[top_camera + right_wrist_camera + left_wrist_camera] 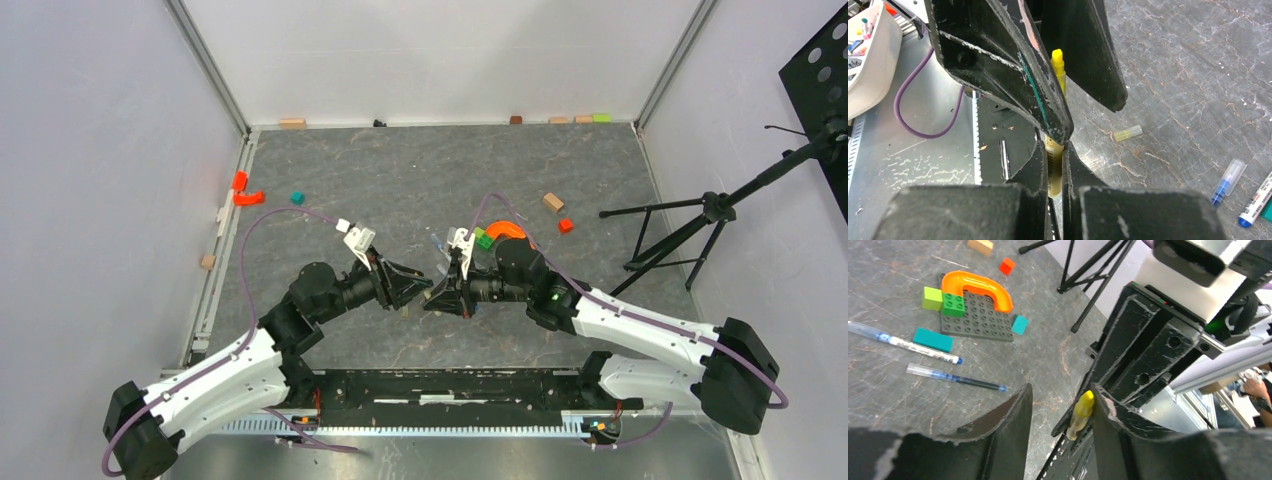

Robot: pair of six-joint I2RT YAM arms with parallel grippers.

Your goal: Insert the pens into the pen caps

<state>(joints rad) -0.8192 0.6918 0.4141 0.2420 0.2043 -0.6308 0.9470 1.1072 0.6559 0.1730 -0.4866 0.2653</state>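
Above the table, my right gripper was clamped on the yellow pen. Its bare tip stood between the parted jaws of my left gripper. I judged capping not yet begun. My left next needed to close on the pen and take it over from my right; the yellow cap lay on the table, apart from both.

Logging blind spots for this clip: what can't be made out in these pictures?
- Left wrist view: the yellow pen, lower barrel hidden by the right gripper.
- Right wrist view: the white pen, cut off by the right edge.
- Top view: whether the left gripper touches the pen; too small.
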